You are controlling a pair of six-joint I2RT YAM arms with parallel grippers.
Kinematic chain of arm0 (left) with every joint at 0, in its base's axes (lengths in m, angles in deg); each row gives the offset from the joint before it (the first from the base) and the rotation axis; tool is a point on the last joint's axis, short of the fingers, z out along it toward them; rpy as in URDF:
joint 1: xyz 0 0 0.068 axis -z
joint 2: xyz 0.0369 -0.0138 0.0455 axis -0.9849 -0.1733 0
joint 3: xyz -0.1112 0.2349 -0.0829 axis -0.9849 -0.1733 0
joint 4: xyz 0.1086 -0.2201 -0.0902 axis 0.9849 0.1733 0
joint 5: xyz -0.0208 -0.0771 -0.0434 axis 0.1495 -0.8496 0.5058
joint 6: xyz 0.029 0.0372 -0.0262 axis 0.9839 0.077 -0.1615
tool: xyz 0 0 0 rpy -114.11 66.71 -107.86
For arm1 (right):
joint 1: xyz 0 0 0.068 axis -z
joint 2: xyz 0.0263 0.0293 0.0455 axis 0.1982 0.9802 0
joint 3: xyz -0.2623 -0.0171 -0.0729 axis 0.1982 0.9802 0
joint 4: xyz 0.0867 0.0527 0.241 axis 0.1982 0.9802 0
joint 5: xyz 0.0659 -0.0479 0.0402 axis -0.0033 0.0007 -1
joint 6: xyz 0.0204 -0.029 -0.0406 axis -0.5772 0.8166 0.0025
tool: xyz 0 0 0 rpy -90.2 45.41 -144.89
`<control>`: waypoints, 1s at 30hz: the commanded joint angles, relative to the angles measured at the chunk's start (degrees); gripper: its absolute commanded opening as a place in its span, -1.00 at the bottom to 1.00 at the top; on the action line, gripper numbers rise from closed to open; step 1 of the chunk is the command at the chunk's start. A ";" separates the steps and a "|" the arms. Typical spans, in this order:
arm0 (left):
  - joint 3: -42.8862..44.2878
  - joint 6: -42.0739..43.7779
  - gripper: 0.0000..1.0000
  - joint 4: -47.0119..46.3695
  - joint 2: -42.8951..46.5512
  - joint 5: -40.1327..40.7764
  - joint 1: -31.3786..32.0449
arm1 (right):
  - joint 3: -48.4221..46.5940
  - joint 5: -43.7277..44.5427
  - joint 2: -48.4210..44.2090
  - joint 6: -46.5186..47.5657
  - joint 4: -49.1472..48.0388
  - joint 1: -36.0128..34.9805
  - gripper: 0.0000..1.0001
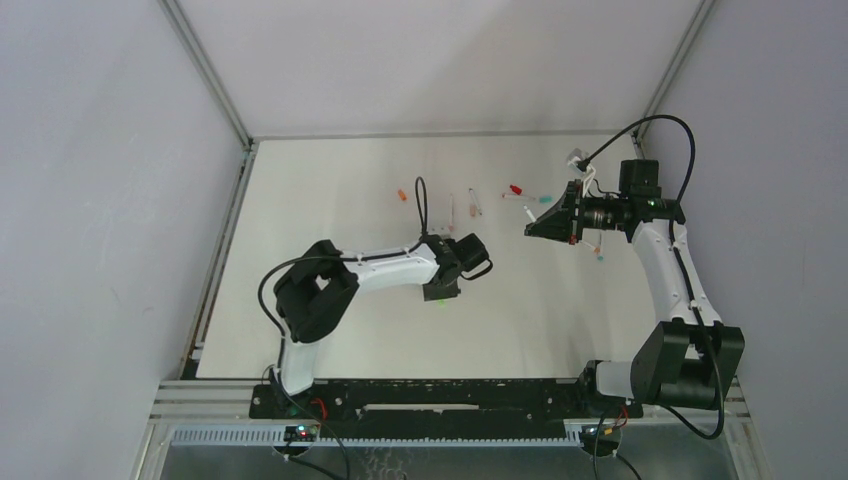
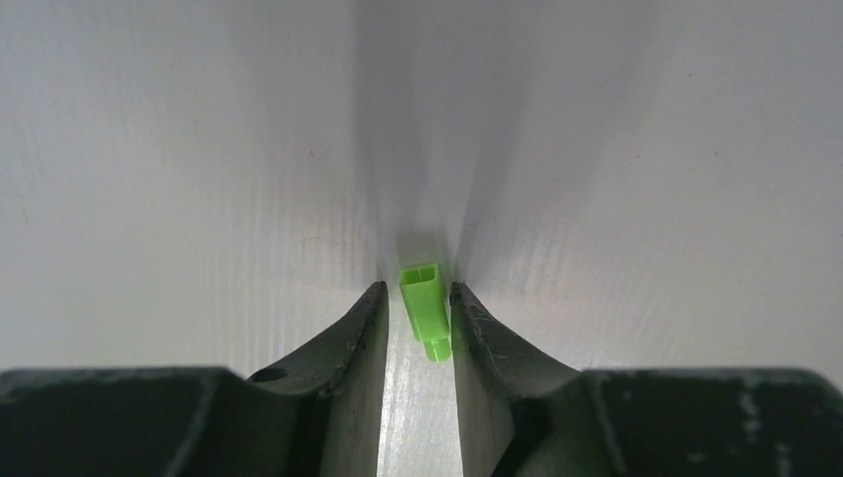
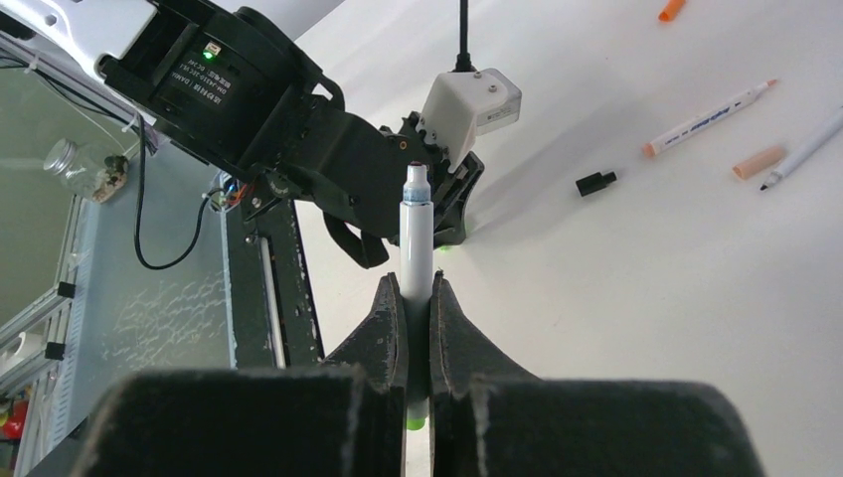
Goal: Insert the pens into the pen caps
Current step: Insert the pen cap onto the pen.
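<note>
A green pen cap (image 2: 425,308) lies on the white table between the fingers of my left gripper (image 2: 418,290). The jaws are open around it, the cap close to the right finger with a gap on its left. From above, that gripper (image 1: 440,293) points down at the table's middle. My right gripper (image 3: 416,281) is shut on a white pen (image 3: 416,243), dark tip pointing away and green end behind the fingers. It hovers at the right (image 1: 530,228), aimed at the left arm. More pens (image 3: 708,117) and caps, black (image 3: 594,183) and orange (image 3: 758,161), lie further back.
Loose pens (image 1: 451,207) and caps, orange (image 1: 401,195) and red (image 1: 516,189), are scattered along the far half of the table. Another pen (image 1: 599,252) lies under the right arm. White walls enclose the table on three sides.
</note>
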 commanded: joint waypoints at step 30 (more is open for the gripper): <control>-37.02 15.23 -1.00 -51.76 49.45 -0.36 -0.33 | -0.50 -5.67 -8.10 15.29 9.90 -0.18 -1.00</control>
